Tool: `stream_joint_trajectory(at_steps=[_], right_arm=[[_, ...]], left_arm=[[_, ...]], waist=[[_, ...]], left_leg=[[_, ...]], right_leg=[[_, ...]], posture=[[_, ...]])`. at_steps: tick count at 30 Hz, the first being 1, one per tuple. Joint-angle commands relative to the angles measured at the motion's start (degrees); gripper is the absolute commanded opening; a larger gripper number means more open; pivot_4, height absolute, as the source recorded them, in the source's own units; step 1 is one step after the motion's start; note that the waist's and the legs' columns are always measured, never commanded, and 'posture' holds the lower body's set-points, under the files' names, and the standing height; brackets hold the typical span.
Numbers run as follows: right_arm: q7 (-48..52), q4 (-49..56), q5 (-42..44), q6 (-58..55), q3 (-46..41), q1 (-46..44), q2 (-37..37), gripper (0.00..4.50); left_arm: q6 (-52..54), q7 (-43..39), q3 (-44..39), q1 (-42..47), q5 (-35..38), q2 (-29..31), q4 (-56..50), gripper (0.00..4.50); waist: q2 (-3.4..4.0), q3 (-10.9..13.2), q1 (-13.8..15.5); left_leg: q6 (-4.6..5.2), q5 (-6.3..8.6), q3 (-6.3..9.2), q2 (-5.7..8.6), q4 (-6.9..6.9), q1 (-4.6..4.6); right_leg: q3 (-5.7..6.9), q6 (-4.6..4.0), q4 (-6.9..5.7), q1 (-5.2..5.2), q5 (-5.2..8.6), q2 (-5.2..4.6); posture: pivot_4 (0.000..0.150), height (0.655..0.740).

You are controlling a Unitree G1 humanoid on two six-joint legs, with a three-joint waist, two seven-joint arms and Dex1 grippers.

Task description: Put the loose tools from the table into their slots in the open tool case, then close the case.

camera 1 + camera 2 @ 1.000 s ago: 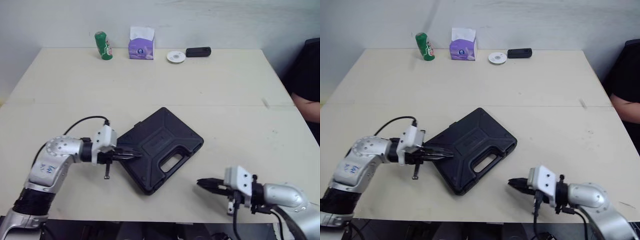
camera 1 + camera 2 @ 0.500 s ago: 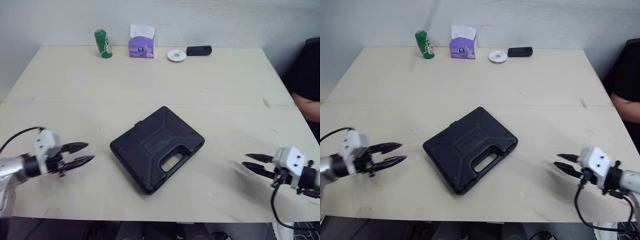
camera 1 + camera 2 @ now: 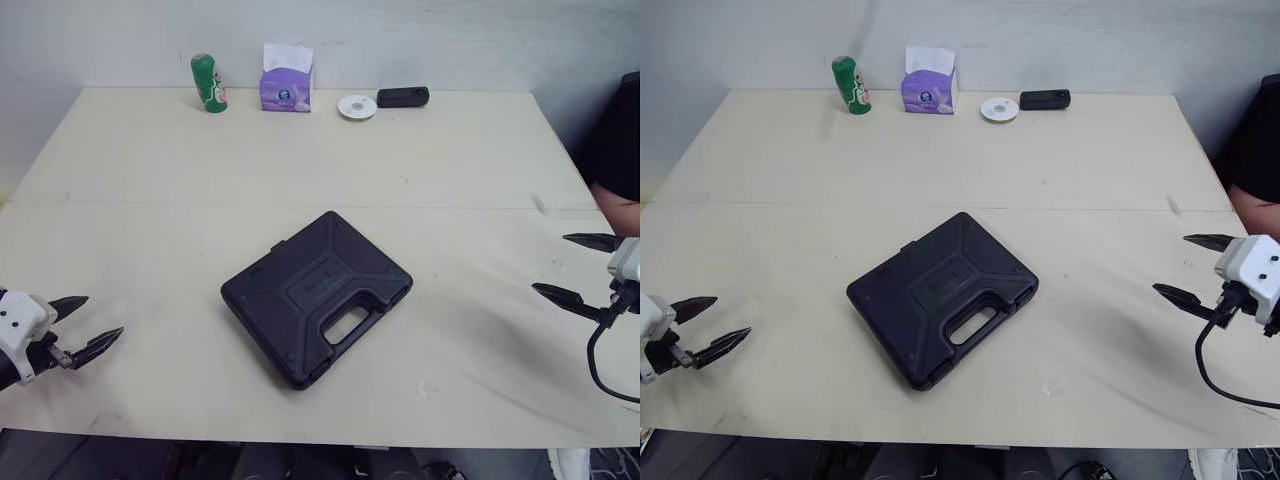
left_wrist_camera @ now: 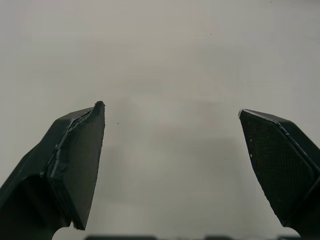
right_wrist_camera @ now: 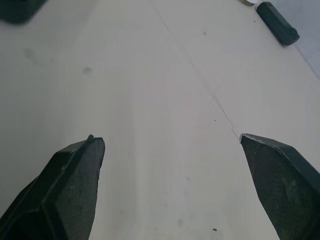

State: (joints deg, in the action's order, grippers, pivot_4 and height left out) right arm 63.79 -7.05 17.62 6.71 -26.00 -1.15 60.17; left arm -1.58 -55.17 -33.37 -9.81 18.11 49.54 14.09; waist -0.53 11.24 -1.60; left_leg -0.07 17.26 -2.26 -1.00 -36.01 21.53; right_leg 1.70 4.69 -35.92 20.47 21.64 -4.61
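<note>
left gripper (image 3: 88,325) spread, right gripper (image 3: 575,268) spread

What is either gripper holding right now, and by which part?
Nothing. The left gripper and right gripper are both open and empty, each well clear of the closed tool case.

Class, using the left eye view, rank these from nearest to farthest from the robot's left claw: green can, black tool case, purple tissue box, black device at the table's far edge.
From the left claw:
1. black tool case, mid-table
2. green can, far edge, leftmost
3. purple tissue box, far edge, beside the can
4. black device, far edge, furthest right
</note>
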Motion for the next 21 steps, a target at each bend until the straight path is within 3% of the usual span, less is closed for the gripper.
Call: stream_joint_trajectory(at_steps=[1,21], right_arm=[[-0.75,0.98,-0.13,0.51,0.27,-1.45,-0.01,4.47],[-2.56,0.06,-0.70,1.55,2.12,-2.06,-1.56,4.47]], left_arm=[[-2.16,1.43,0.08,1.14,-0.37,-0.49,1.38,4.50],[-1.80,4.99,3.60,12.97,-0.91,0.34,1.13,4.50]], waist=[[-0.04,0.02,-0.04],[-0.11,0.06,-0.16]], left_leg=[[0.04,0.02,-0.03,0.00,-0.07,0.00],[0.05,-0.14,-0.33,-0.01,-0.27,-0.13]], right_leg=[[0.05,0.02,-0.02,-0.02,-0.01,0.00],[0.11,0.21,-0.48,-0.03,-0.12,-0.04]], posture=[[0.150,0.7400],[0.150,0.7400]])
